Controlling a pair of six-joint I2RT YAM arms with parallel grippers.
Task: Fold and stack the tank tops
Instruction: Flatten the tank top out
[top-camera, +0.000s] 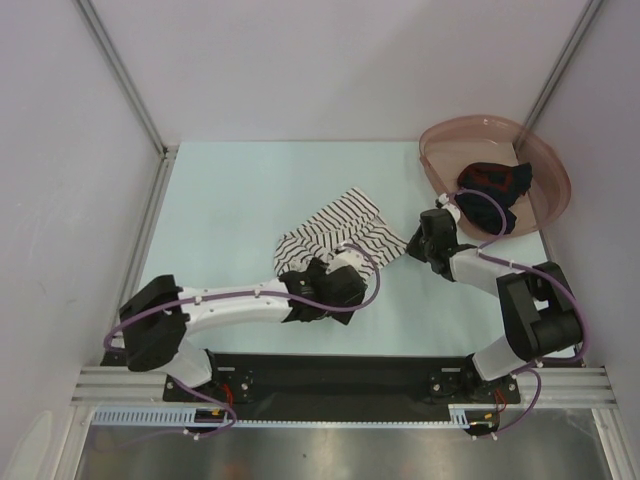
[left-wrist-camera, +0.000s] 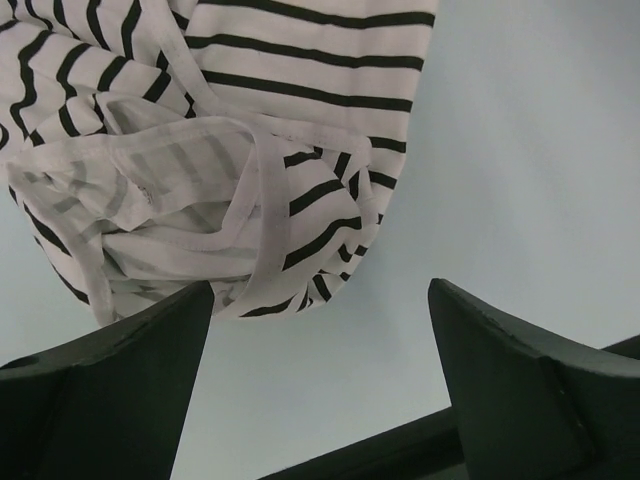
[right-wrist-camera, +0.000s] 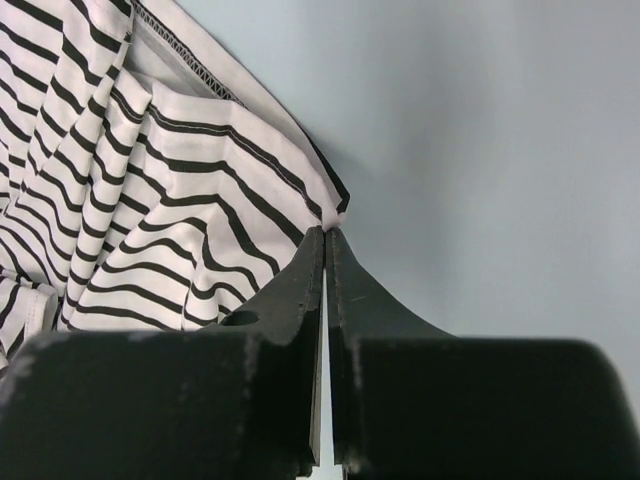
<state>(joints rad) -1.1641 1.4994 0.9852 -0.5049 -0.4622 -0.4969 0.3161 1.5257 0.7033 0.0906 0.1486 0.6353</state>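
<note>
Your right gripper (right-wrist-camera: 326, 232) is pinching just the corner of the white, black-striped cloth tank top (right-wrist-camera: 150, 200); your left gripper (left-wrist-camera: 320, 290) is gaping open. Pulling could slip that corner free.

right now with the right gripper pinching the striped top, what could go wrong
The right gripper is shut on just the corner tip of the striped tank top; a pull may slip it free. The left gripper stands open by its bunched edge, so it may catch several layers and fold crooked.
</note>
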